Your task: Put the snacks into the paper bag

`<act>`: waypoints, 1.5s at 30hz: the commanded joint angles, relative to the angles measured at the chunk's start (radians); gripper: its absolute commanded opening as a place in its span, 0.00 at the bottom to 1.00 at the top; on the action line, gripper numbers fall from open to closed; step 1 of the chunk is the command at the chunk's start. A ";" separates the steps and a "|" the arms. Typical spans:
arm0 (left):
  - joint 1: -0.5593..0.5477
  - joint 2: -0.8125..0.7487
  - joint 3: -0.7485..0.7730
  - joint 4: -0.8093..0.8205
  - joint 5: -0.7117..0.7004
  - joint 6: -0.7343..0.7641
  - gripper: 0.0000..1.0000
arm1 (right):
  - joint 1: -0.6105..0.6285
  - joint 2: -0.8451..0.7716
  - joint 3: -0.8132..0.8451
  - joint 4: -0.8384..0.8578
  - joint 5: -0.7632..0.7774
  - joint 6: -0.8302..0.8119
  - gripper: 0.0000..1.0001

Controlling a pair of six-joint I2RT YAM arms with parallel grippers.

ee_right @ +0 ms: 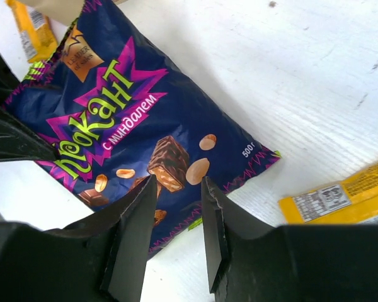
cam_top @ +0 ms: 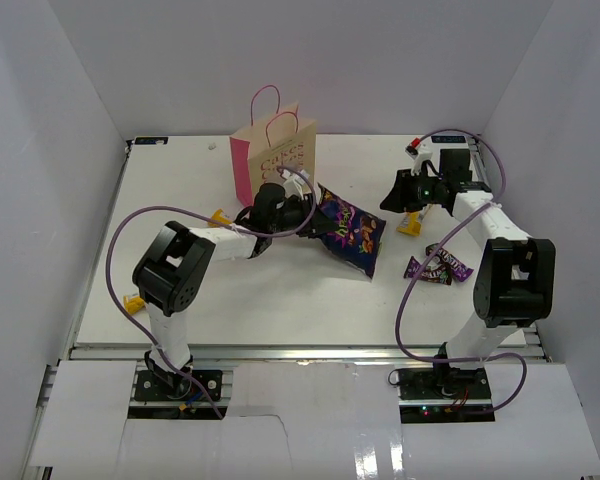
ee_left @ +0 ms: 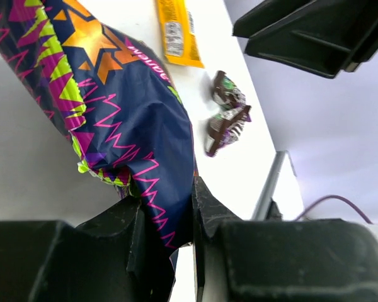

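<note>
The left gripper (ee_left: 167, 195) has its jaws clamped on one edge of the purple chip bag (cam_top: 350, 238), which stretches rightward from the fingers over the table (cam_top: 280, 300). The right gripper (ee_right: 177, 185) holds its jaws slightly apart with nothing between them, just beside a yellow bar (cam_top: 410, 222). The paper bag (cam_top: 275, 155) stands upright right behind the left gripper. Dark purple candy packets (cam_top: 440, 265) lie near the right arm, and two more yellow bars (cam_top: 220, 215) lie on the left side.
</note>
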 commanded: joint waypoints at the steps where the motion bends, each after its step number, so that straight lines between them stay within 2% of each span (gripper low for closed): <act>1: 0.009 -0.101 -0.002 0.180 0.132 -0.078 0.00 | -0.008 -0.041 -0.024 0.033 -0.073 0.014 0.41; 11: 0.024 -0.165 0.044 0.246 0.278 -0.161 0.00 | -0.021 -0.087 -0.027 0.041 -0.145 0.038 0.41; 13: 0.035 -0.197 0.044 0.237 0.290 -0.167 0.00 | -0.057 -0.097 -0.026 0.041 -0.153 0.044 0.41; 16: 0.047 -0.237 0.053 0.185 0.306 -0.155 0.00 | -0.076 -0.116 -0.022 0.039 -0.174 0.050 0.41; 23: 0.049 -0.286 0.181 -0.002 0.332 -0.081 0.00 | -0.105 -0.131 -0.029 0.039 -0.185 0.057 0.41; 27: 0.050 -0.290 0.283 -0.124 0.333 -0.023 0.00 | -0.108 -0.131 -0.032 0.039 -0.188 0.060 0.41; 30: 0.064 -0.277 0.417 -0.257 0.326 0.046 0.00 | -0.108 -0.131 -0.033 0.039 -0.187 0.058 0.41; 33: 0.091 -0.224 0.620 -0.438 0.319 0.130 0.00 | -0.110 -0.130 -0.038 0.041 -0.185 0.058 0.41; 34: 0.098 -0.205 0.753 -0.549 0.324 0.152 0.00 | -0.108 -0.128 -0.039 0.039 -0.187 0.058 0.41; 36: 0.130 -0.152 0.872 -0.645 0.347 0.183 0.00 | -0.110 -0.127 -0.045 0.041 -0.187 0.057 0.41; 38: 0.174 -0.129 0.986 -0.652 0.373 0.167 0.00 | -0.108 -0.127 -0.050 0.044 -0.187 0.057 0.41; 45: 0.271 -0.089 1.118 -0.567 0.421 0.098 0.00 | -0.110 -0.127 -0.072 0.054 -0.187 0.057 0.41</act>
